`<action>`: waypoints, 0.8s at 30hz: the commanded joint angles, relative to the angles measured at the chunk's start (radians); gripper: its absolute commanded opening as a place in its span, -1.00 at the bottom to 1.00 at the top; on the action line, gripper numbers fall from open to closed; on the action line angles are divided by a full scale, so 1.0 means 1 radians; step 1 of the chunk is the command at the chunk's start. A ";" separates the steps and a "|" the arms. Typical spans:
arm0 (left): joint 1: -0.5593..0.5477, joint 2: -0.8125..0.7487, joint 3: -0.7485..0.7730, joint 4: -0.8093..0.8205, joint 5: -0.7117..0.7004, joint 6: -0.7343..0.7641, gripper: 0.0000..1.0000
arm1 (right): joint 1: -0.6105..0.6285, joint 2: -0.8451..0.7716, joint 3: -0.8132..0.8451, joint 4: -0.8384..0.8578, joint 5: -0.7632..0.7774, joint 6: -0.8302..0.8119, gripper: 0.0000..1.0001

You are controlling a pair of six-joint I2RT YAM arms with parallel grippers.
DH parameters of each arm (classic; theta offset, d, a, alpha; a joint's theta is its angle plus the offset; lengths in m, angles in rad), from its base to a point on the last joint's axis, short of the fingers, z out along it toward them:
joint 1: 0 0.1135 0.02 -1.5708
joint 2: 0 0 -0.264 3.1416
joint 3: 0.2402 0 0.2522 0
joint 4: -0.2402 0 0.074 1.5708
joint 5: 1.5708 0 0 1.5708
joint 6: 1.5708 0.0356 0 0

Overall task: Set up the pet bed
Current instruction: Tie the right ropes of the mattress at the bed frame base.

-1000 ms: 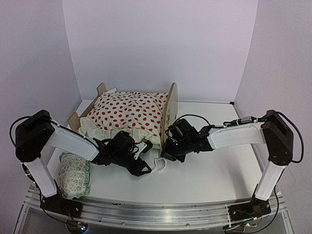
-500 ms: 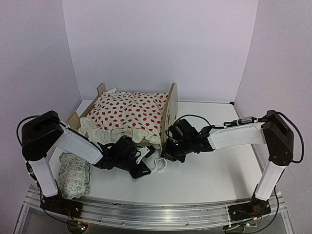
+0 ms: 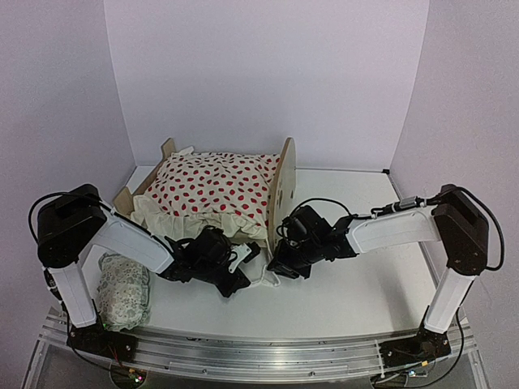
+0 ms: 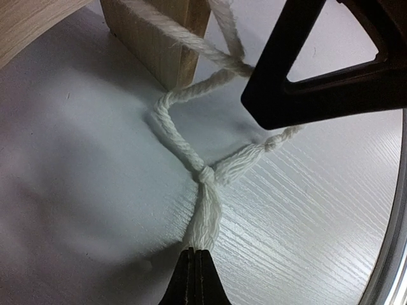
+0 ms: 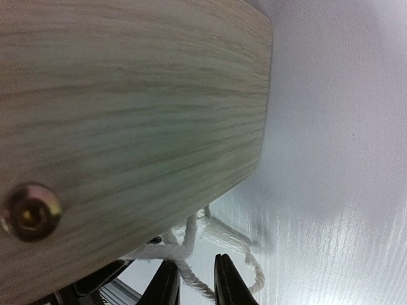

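Starting with the table (image 3: 365,284): the pet bed (image 3: 122,198) sits at its far left, headboard (image 3: 285,178) on the right end. The red-dotted blanket (image 3: 212,183) is spread over the top, so the bedding part looks done to me. The pillow (image 3: 123,290) lies at the near left, well apart from the bed, and I'd guess it's parked there until needed.

Both arms reach in low at the bed's near right corner. That's where a white cord (image 4: 181,143) comes off the wooden leg (image 4: 159,44).

The left gripper (image 4: 195,257) has its fingers pressed together right on the frayed end below one knot (image 4: 205,175). It looks like it's pinching that end to pull the cord taut. The right gripper (image 5: 194,267) is slightly spread with cord strands at its tips, not clamped on anything that I can see.

Count: 1 bed, 1 blanket, 1 pillow, 2 grippers, 1 cord, 2 knots, 1 screw (image 5: 28,213) in the headboard.
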 commanded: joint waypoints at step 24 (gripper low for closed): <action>0.047 -0.131 0.199 -0.123 -0.067 -0.121 -1.00 | 0.004 -0.027 -0.059 0.159 0.018 -0.079 -0.66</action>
